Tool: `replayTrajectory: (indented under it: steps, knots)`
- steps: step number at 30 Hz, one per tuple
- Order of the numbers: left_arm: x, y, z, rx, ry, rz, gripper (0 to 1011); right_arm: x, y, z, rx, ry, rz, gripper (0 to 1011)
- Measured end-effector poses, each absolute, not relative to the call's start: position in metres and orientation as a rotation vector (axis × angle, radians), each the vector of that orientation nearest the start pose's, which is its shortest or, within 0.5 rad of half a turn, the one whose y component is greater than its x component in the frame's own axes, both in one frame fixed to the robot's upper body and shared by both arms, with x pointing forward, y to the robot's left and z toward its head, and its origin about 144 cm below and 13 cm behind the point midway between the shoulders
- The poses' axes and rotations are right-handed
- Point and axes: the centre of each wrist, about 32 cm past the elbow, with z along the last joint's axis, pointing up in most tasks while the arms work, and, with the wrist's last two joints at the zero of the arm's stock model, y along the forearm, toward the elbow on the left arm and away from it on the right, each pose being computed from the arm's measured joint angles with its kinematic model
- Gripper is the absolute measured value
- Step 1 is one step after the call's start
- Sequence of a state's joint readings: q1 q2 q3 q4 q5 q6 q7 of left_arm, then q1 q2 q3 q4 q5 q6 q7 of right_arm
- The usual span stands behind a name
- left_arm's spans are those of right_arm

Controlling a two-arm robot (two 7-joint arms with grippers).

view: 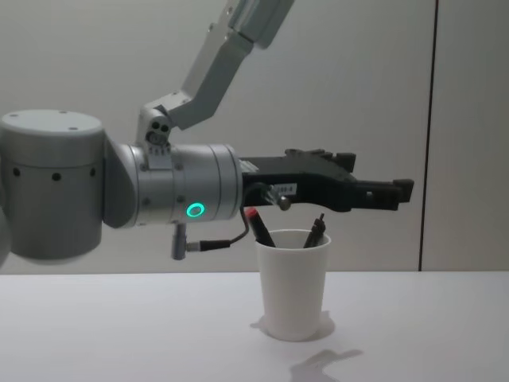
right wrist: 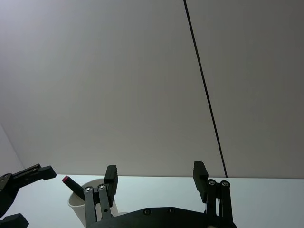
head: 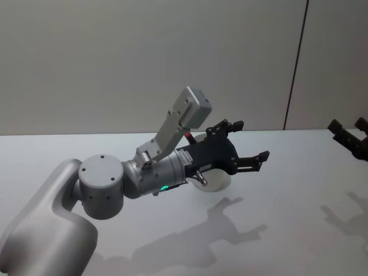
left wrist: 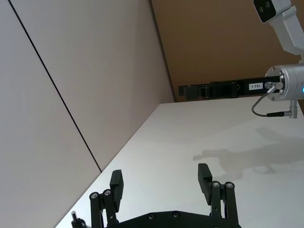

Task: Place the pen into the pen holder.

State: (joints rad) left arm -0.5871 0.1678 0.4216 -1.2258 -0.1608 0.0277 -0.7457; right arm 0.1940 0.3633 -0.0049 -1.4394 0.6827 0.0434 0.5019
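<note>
Hovering above the pen holder (view: 293, 282), my left gripper (view: 380, 193) hangs with its jaws released and nothing between them. In the chest view the white cup stands upright on the counter (view: 119, 326), directly under my wrist, with two pens poking above its rim: one with a red cap (view: 256, 224) leaning to my left, one dark (view: 316, 231) leaning to my right. By my reckoning the job is done, since a pen sits in the cup and I carry nothing; all that seems left is pulling my arm clear. My right gripper (head: 351, 137) waits well off at the counter's right edge, jaws spread and empty too. Count: one cup, two pens in it, two grippers, no loose pen that I can spot on the counter.
</note>
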Motion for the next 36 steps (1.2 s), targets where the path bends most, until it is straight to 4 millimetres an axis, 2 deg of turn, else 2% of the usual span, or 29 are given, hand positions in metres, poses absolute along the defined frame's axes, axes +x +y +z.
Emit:
replayTrajectory:
  steps: [5,11,36]
  knots:
    - [0.596,0.172,1.244,0.108,-0.212,0.520,1000,0.510,-0.344,1.190,0.301,0.141,-1.086,1002]
    - [0.589,0.175,1.240,0.105,-0.217,0.569,1000,0.504,-0.331,1.189,0.254,0.124,-1.104,1002]
    - [0.543,0.190,1.218,0.087,-0.245,0.853,1000,0.453,-0.250,1.188,0.044,-0.042,-1.211,1002]
